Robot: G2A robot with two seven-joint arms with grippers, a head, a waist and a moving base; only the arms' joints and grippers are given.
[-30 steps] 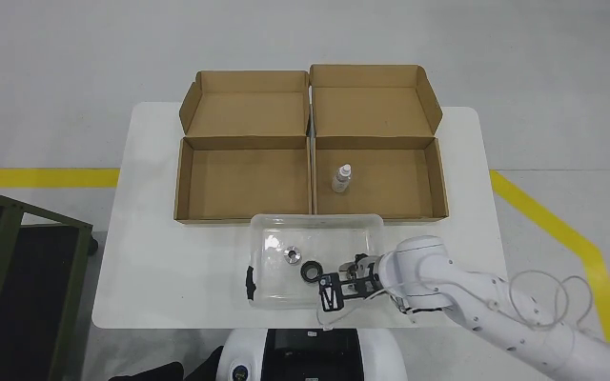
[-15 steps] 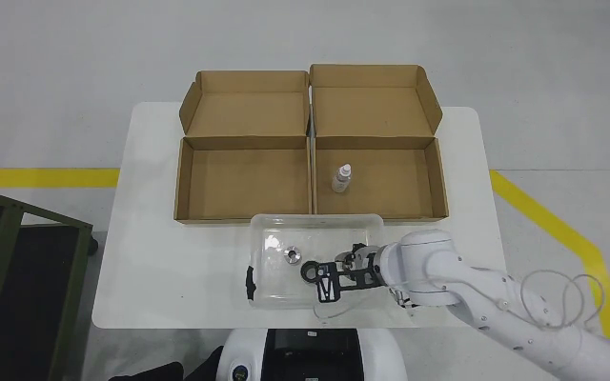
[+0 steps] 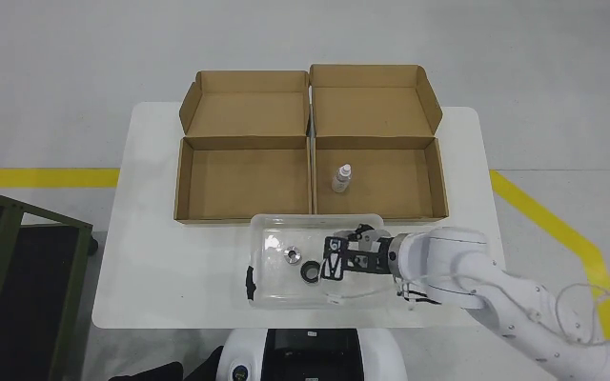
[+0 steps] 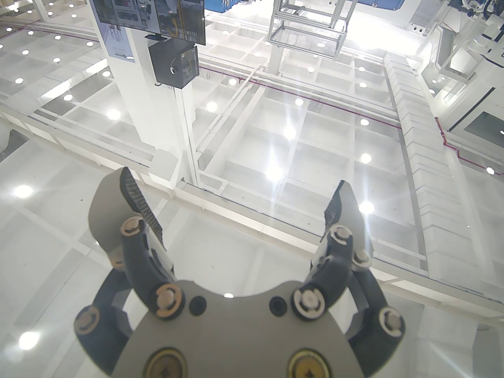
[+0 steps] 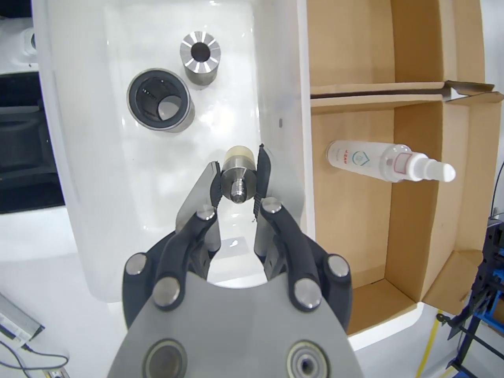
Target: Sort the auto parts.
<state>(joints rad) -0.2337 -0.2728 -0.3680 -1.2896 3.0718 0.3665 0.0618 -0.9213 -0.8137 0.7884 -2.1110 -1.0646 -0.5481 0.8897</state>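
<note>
Beyond the right end effector (image 5: 236,182), the tray (image 5: 138,206) is blocked by a black sleeve (image 5: 159,100) and a slotted collet (image 5: 200,56); beside it, a cardboard box (image 5: 354,238) stands.

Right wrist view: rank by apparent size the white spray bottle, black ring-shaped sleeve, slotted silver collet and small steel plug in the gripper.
1. White spray bottle
2. Black ring-shaped sleeve
3. Slotted silver collet and small steel plug in the right gripper: alike; plug nearer camera, unranked.

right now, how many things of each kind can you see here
metal parts: 3, one held in the right claw
cardboard boxes: 2
clear tray: 1
spray bottle: 1
total: 7
</note>
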